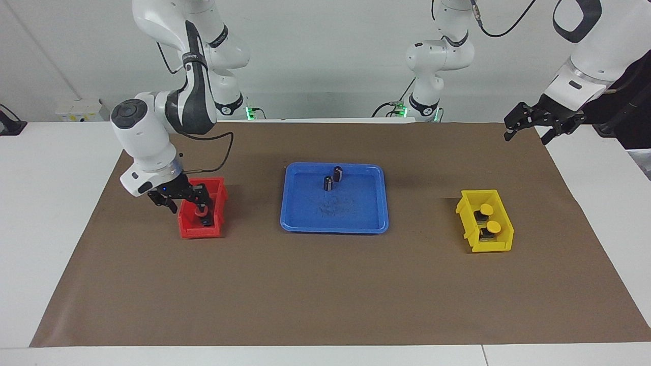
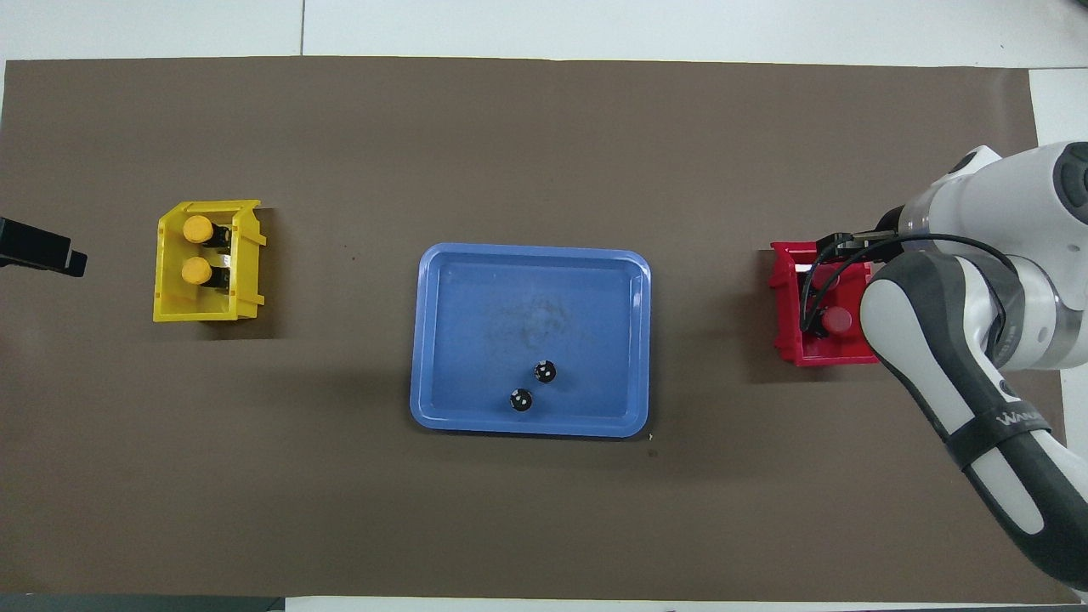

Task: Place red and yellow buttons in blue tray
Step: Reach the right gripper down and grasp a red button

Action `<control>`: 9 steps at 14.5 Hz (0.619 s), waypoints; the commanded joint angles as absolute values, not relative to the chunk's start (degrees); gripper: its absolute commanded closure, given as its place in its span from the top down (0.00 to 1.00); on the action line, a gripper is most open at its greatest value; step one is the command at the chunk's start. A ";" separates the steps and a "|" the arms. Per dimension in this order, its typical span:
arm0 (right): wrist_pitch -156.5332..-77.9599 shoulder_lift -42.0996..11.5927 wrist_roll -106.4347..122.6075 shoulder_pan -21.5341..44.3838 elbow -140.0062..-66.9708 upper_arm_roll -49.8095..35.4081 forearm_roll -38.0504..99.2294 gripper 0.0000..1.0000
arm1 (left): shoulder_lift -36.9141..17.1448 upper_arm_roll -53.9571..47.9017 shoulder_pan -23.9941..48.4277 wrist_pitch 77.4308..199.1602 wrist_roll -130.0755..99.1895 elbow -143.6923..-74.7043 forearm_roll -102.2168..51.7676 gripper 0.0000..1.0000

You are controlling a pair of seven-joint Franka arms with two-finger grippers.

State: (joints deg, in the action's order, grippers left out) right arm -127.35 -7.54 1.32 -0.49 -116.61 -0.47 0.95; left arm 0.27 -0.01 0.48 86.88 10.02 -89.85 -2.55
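Blue tray [image 1: 374, 221], flat, rectangular, with rounded corners and a low rim, at the middle of the brown mat [image 1: 325, 295] on the desk; it contains two dark capless cylinders [image 1: 333, 178], both upright near the tray edge nearest the robots. None of the four buttons is in the tray.

Small red bin [image 1: 196, 231], toward the right arm's end of the mat; it contains two red buttons. One red button [image 2: 838, 320] shows its round red cap in the overhead view; the other is largely covered by the right gripper [image 1: 198, 206], which is still above the bin, coming down toward the button. Its fingers do not grasp that button yet.

Small yellow bin [image 1: 491, 246], toward the left arm's end of the mat; it contains two yellow buttons [image 1: 490, 218], each a round yellow cap on a small black base, one nearer the robots than the other.

Left gripper [image 1: 529, 129], over the mat edge at the left arm's end, waits with fingers spread wide and nothing between them.
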 commanded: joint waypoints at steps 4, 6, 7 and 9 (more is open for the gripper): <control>-129.90 -7.38 0.79 0.00 -120.32 -0.70 2.02 0.65 | 1.58 0.35 1.14 86.57 9.49 -91.05 -0.97 1.00; -130.60 -7.21 0.88 0.00 -121.20 -0.70 2.02 0.61 | 1.58 0.35 1.14 86.57 9.58 -91.05 -0.97 1.00; -132.00 -7.03 0.88 0.00 -122.07 -0.70 2.02 0.56 | 1.58 0.35 1.14 86.57 9.49 -91.05 -0.97 1.00; -134.54 -7.03 0.88 0.00 -123.56 -0.70 2.02 0.51 | 1.58 0.35 1.14 86.57 9.58 -91.05 -0.97 1.00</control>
State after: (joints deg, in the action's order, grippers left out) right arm -131.38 -8.03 1.30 0.16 -120.79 -0.48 1.02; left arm 0.27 -0.01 0.48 86.88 10.02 -89.85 -2.55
